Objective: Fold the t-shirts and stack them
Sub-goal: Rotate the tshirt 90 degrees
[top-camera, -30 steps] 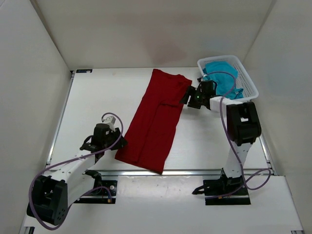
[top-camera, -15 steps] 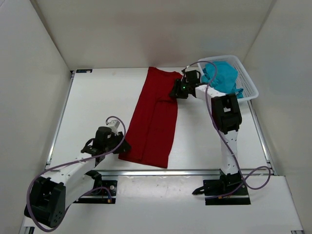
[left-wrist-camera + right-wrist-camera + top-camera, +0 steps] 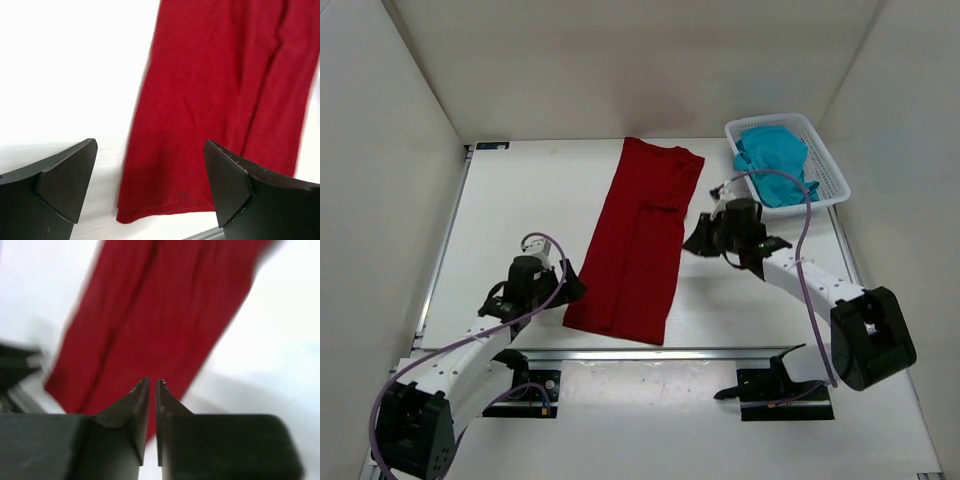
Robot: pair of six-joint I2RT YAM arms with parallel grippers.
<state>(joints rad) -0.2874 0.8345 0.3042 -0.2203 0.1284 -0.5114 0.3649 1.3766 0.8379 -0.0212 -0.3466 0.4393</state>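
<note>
The dark red t-shirt (image 3: 642,240) lies flat on the table as a long narrow strip, folded lengthwise. The teal t-shirt (image 3: 772,160) sits bunched in the white basket (image 3: 832,165). My left gripper (image 3: 569,288) stands open just left of the red shirt's near corner. In the left wrist view the red shirt's (image 3: 210,100) hem lies below and between the wide-apart fingers of that gripper (image 3: 150,143), untouched. My right gripper (image 3: 693,243) is shut and empty beside the shirt's right edge. In the right wrist view the right gripper (image 3: 152,381) hovers over red cloth (image 3: 160,315).
The basket stands at the table's far right corner. A metal rail (image 3: 720,352) runs along the near edge, just below the shirt's hem. White walls close in the table on three sides.
The left gripper opened wide and backed slightly off the hem's corner. The right gripper left the shirt's far right part, swung toward the near side and shut.
</note>
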